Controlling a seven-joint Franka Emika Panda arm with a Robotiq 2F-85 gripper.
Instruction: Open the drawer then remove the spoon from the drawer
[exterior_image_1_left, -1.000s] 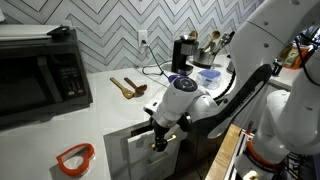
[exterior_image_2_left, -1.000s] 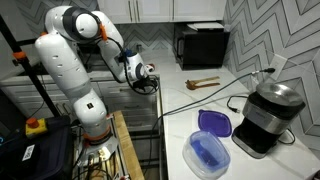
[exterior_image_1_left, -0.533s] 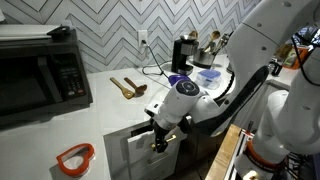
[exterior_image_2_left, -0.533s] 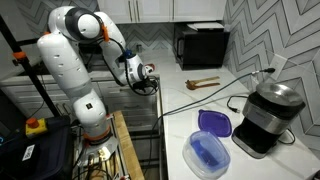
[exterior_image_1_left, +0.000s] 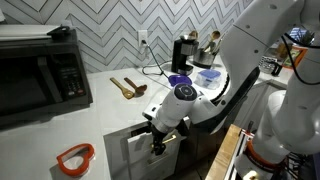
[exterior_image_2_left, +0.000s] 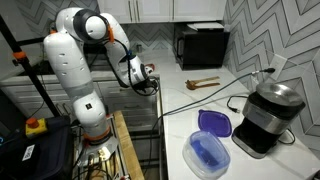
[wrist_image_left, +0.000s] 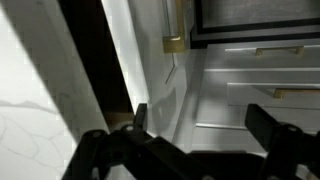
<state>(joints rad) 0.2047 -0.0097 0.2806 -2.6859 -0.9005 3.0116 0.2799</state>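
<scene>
Black two-finger gripper (wrist_image_left: 200, 128) is spread wide, holding nothing. Just beyond it and a bit left sits the brass bar handle (wrist_image_left: 175, 42) of the flat grey-white drawer (wrist_image_left: 150, 80), its length crossing the jaw gap (handy). The small wooden spoon is visible on the white countertop.

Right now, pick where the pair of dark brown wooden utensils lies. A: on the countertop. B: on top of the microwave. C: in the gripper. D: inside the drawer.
A: the brown wooden utensils lie on the white countertop, well apart from the gripper.
</scene>
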